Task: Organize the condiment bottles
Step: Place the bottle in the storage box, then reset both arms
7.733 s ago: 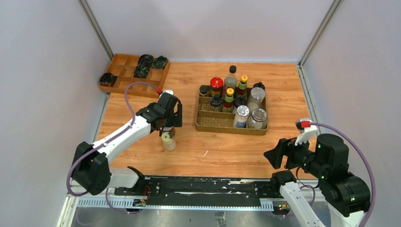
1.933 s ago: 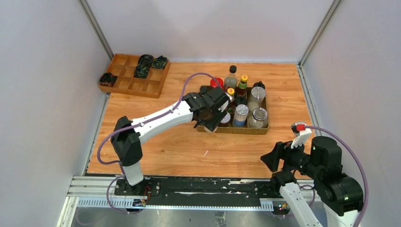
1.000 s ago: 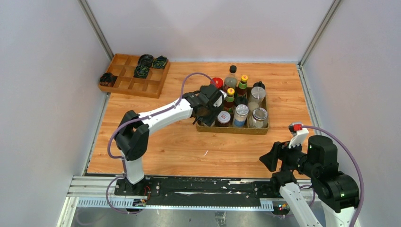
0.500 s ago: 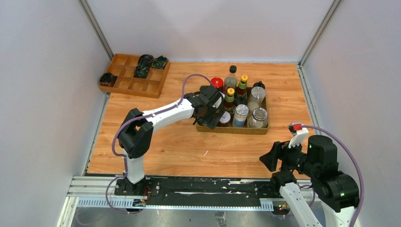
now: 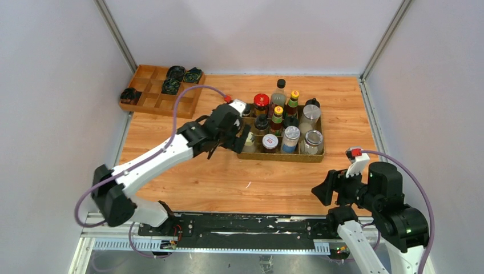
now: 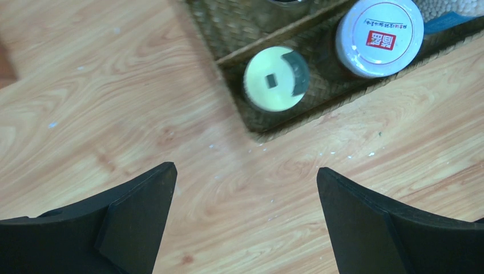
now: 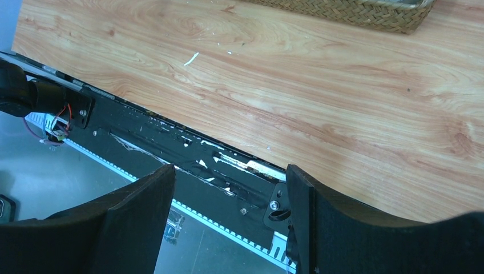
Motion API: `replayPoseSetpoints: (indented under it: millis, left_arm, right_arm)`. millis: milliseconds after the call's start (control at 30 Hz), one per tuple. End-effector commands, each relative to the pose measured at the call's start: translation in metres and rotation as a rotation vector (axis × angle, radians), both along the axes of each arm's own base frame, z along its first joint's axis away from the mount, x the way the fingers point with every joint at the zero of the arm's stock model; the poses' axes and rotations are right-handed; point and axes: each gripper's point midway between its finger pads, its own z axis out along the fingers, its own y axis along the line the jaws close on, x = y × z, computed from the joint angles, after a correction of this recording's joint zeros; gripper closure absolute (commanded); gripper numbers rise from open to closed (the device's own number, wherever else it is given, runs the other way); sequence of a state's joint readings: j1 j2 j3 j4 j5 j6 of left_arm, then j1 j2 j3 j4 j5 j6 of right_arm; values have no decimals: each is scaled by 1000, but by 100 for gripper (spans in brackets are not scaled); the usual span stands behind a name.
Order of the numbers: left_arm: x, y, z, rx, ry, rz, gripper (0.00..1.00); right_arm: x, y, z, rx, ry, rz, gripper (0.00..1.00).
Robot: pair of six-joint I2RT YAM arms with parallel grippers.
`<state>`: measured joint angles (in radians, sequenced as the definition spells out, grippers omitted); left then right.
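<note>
The condiment bottles (image 5: 291, 137) stand in the woven tray (image 5: 279, 156), right of the middle of the table (image 5: 228, 177); the compartment box (image 5: 149, 94) lies in the far left corner. My left gripper (image 6: 242, 171) hangs just off the tray's near-left corner, my right gripper (image 7: 229, 169) over the table's near edge.

1. You've got about twelve bottles (image 5: 261, 101), packed too tight to be dead sure.
2. One woven tray (image 5: 279, 156).
3. One wooden box (image 5: 149, 86).
4. Four dark coils (image 5: 170, 85) for you.
</note>
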<state>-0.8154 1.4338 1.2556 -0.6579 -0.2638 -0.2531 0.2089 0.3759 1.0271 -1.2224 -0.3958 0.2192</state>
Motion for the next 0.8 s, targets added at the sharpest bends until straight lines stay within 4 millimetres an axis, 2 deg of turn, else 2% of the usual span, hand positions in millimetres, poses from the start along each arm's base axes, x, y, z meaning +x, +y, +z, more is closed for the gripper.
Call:
replayPoseSetpoints:
  millis: [0,167,267,367,500,633,700,767]
  left_arm:
    - [-8,38,17,-28,-98,133,0]
    - [-28,73,26,-122,-192,219,0]
    - [-37,88,26,-141,-219,245,0]
    - [-41,97,22,-117,-212,262,0]
    - [-40,109,22,-90,-219,333,0]
    - [-37,100,16,-125,-190,331,0]
    - [-34,99,6,-112,-164,343,0]
    - [-30,97,-4,-110,-130,350,0]
  right_arm:
    - [0,0,-5,16,-6,-14,23]
    - [5,1,-12,29,-9,-29,23]
    - [11,1,-14,26,-13,-37,23]
    - [24,0,-8,18,-37,-58,23]
    - [57,-15,9,-42,-107,-162,23]
    - [98,-27,21,-65,-115,-308,13]
    - [120,-26,17,-69,-78,-347,13]
    - [144,-33,4,-115,-23,-389,13]
